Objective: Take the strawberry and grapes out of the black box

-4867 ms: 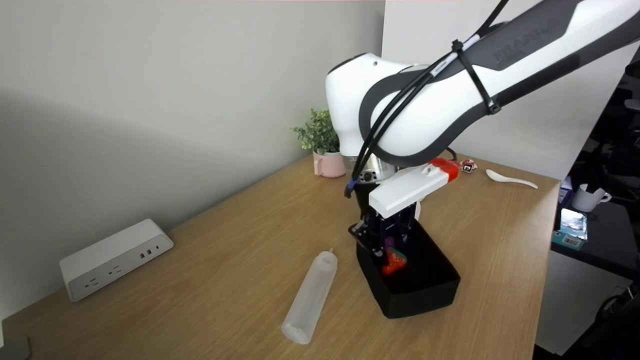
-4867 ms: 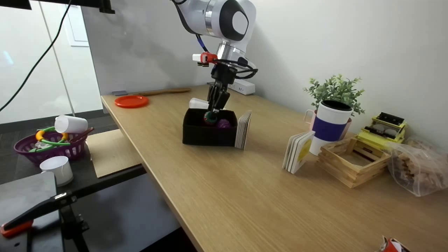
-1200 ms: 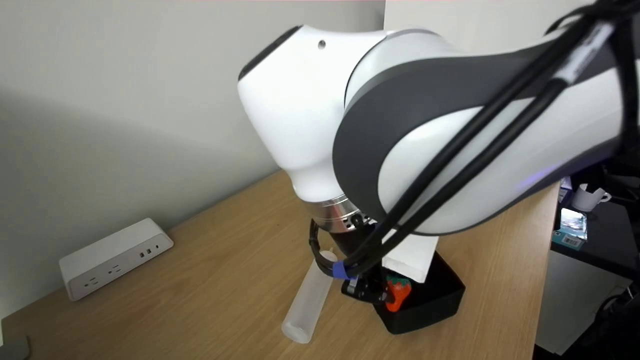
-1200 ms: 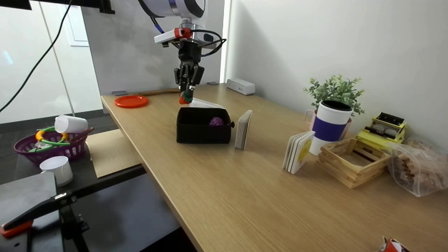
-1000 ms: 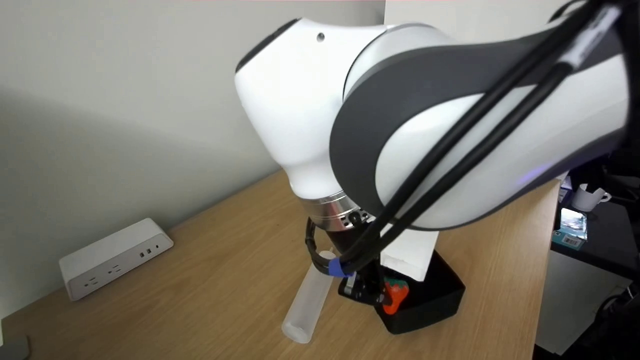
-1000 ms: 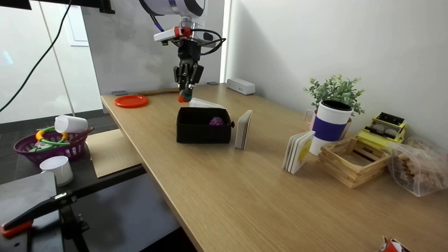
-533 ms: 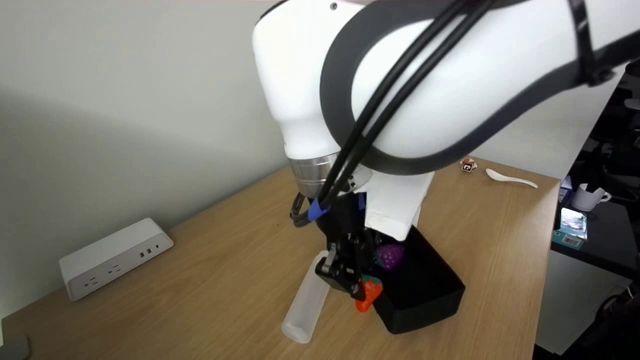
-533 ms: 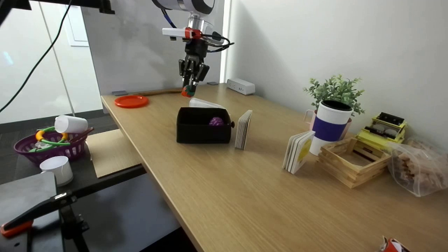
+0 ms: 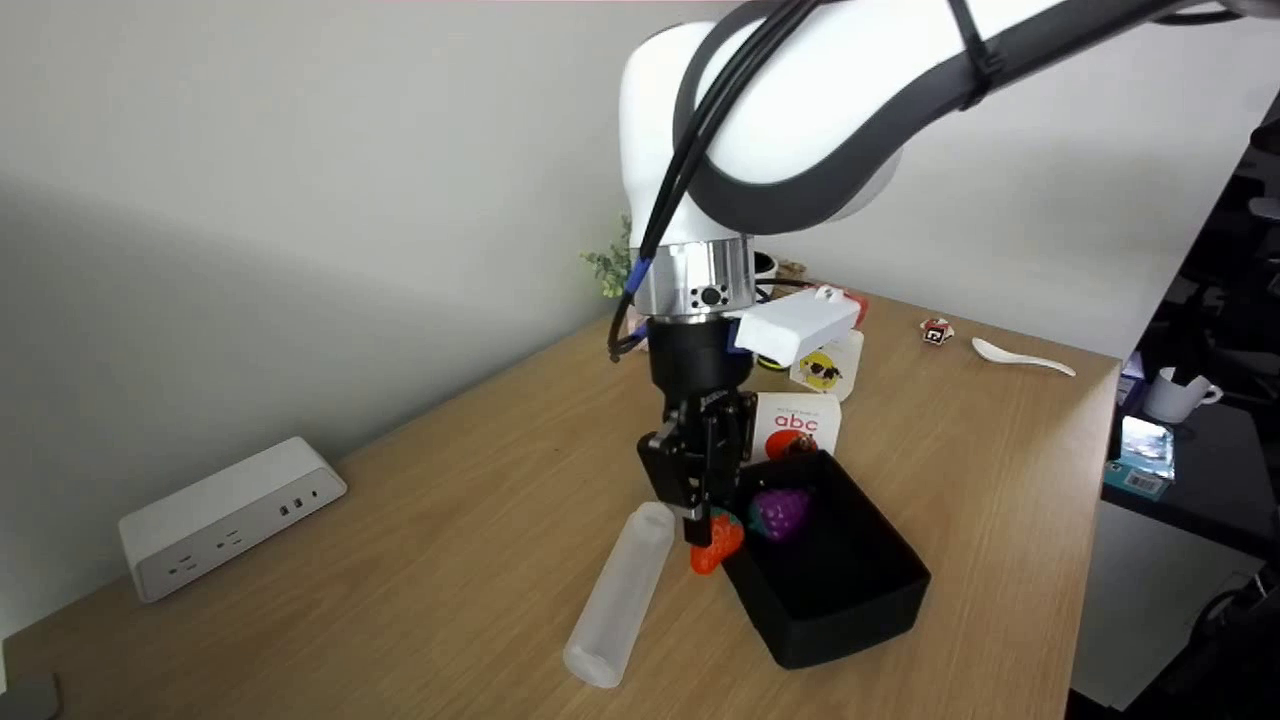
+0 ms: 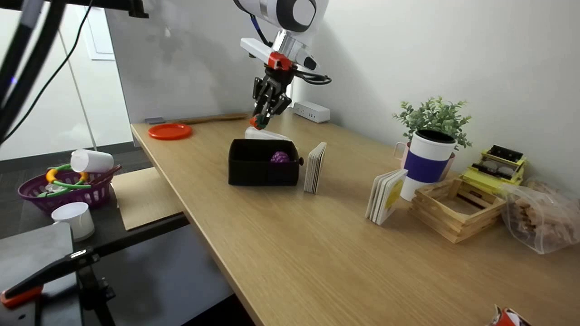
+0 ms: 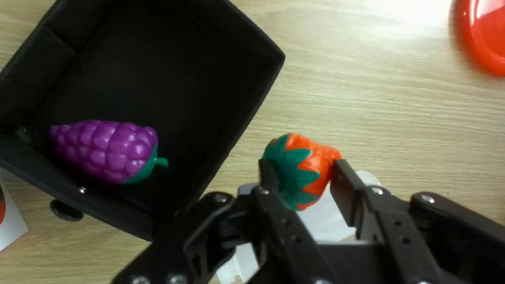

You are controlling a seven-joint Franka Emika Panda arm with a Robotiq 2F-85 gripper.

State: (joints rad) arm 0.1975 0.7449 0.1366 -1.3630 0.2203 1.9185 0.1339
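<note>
Strawberry (image 11: pixel 305 171), red-orange toy with green leaves, pinched in black gripper (image 11: pixel 302 169).
Wrist view: bumpy purple toy grapes (image 11: pixel 106 152) lie in rectangular black box (image 11: pixel 232 122). In an exterior view: strawberry just beside box, near translucent cylindrical bottle (image 9: pixel 620 595). In an exterior view: round red plate (image 10: pixel 170 131), well apart from box.

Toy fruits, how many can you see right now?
2. The grapes lie inside the black box; the strawberry is held in the gripper, outside it. I see no others, though something could be hidden.
</note>
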